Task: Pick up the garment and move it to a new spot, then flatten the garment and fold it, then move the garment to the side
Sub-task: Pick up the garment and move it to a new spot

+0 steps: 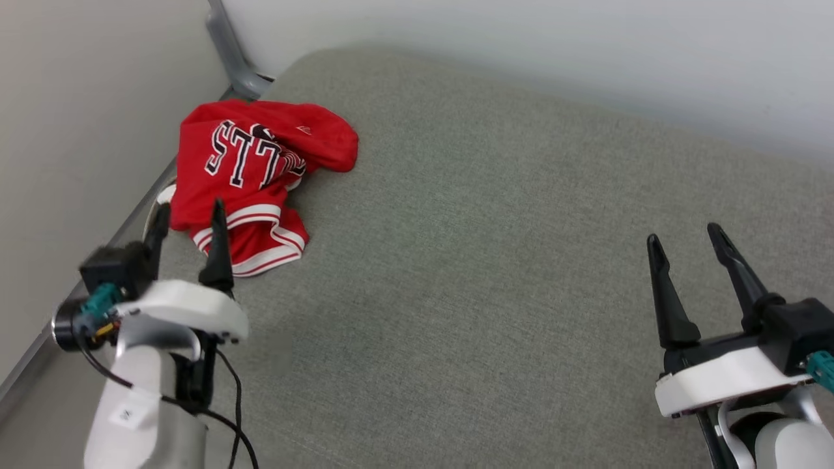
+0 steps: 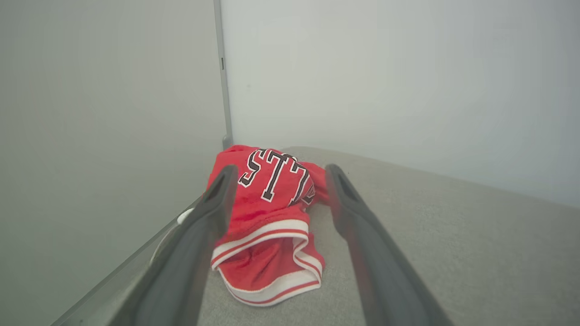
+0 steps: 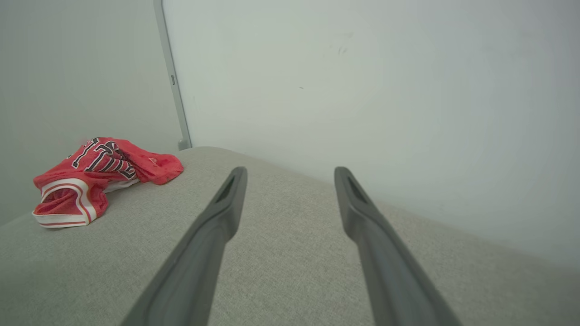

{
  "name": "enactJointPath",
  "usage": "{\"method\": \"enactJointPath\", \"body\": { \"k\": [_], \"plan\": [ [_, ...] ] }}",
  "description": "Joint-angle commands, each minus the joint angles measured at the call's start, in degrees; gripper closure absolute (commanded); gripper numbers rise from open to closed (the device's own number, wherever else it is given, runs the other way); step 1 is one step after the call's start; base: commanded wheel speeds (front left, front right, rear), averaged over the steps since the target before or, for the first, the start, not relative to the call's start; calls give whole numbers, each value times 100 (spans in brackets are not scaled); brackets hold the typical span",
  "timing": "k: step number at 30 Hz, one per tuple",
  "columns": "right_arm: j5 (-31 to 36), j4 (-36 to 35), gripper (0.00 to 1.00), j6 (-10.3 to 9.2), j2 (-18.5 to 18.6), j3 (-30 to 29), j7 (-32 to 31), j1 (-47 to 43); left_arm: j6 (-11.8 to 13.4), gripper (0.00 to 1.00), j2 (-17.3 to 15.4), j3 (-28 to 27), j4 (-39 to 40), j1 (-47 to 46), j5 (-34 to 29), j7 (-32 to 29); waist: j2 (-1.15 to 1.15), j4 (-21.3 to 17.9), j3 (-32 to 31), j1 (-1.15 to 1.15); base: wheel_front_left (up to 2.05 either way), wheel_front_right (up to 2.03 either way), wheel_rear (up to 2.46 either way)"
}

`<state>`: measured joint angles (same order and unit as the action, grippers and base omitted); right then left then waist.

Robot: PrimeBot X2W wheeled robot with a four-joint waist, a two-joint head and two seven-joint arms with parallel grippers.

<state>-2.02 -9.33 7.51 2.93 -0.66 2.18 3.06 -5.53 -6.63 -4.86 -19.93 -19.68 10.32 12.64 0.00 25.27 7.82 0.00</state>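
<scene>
The garment point(image 1: 251, 176) is a crumpled red jersey with white-and-red striped trim and black block letters, heaped at the far left corner of a grey cushioned surface point(image 1: 495, 260). My left gripper point(image 1: 189, 215) stands open just in front of the heap, its fingers framing the cloth without touching it; in the left wrist view the garment point(image 2: 267, 217) lies between and beyond the two fingers. My right gripper point(image 1: 684, 238) is open over bare cushion at the lower right, far from the cloth. From the right wrist the garment point(image 3: 95, 176) sits far left.
Pale walls meet in a corner right behind the garment, with a grey post point(image 1: 229, 52) standing in that corner. The cushion's left edge point(image 1: 130, 221) runs close beside the garment. Wide bare cushion spreads from the middle to the right.
</scene>
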Motion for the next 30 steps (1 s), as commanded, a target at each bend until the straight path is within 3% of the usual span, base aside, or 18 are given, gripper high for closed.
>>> {"method": "enactJointPath", "body": {
  "k": [1,5,10,16,23,30],
  "plan": [
    [43,-57,0,-4,-7,16,-40,130,16,0,-68,-53,-77,-242,19,-55,0,-161,340,0,0,0,0],
    [194,-216,0,-4,-6,41,-125,424,89,0,-257,-269,-612,-1028,301,-681,0,-342,840,0,0,0,0],
    [330,-348,0,-4,34,84,-194,769,-17,0,-604,-466,-1314,-1936,792,-1854,0,-592,1473,0,0,0,0],
    [337,-381,0,-4,74,194,-169,1078,-134,0,-1341,-581,-2029,-2718,1192,-3144,0,-895,2072,0,0,0,0],
    [336,-326,0,-4,98,314,-112,1313,-180,0,-1882,-628,-2616,-3083,1642,-4236,0,-1146,2530,0,0,0,0],
    [285,-276,0,-4,159,390,-94,1494,-183,0,-2018,-625,-3109,-2952,1911,-5063,0,-1315,2718,0,0,0,0]
  ]
}}
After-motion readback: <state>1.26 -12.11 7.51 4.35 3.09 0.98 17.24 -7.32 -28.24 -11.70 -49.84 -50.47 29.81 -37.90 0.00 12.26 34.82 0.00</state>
